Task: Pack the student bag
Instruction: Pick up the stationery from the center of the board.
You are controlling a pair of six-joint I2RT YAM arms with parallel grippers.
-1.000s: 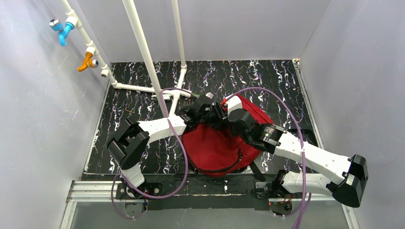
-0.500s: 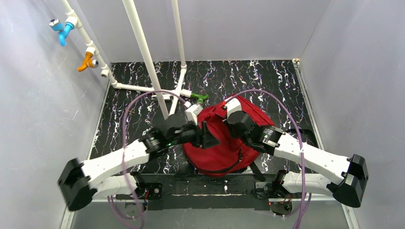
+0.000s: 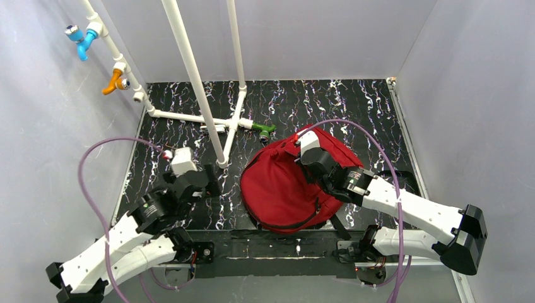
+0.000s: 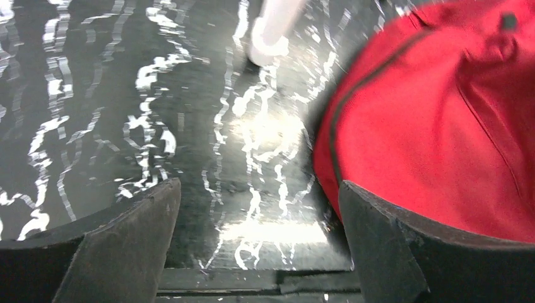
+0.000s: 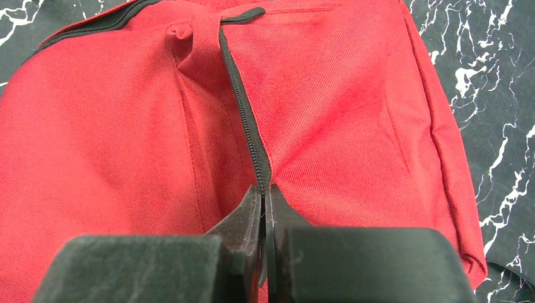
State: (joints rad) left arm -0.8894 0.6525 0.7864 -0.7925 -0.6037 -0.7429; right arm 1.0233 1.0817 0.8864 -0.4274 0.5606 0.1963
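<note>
Where the student bag (image 3: 284, 189) lies: centre-right on the table (image 3: 353, 107), close to the near edge, between the two arms.
bag fabric: soft dark-red twill. We can read the diagonal weave in the right wrist view. The outline is rounded and puffy, with creases across the top.
zipper (image 5: 243, 107): black coil, closed along the run we see, sunk in a fold. The cloth puckers toward its lower end.
trim: thin black piping (image 3: 291, 222) curves round the near side, and a flat black strap (image 3: 339, 226) pokes out at the near right.
right gripper (image 5: 264, 189): matte black wedge fingers pressed together, pinching the bag on the zipper line. We cannot tell whether a pull tab sits between the tips.
left gripper (image 4: 258, 186): fingers spread wide with nothing between them, over bare table left of the bag. The top view shows it apart from the bag.
table surface: glossy black with white and purple marble veins. There is strong glare in the left wrist view.
pipes (image 3: 189, 69): white round plastic tubes, some upright and some lying flat, joined with fittings. One foot (image 3: 222, 163) stands just left of the bag.
fittings: blue tap (image 3: 80, 41), orange tap (image 3: 115, 81) and green end piece (image 3: 265, 129).
cables (image 3: 94, 183): smooth purple loops off each arm.
walls (image 3: 473, 95): plain matte pale grey.
</note>
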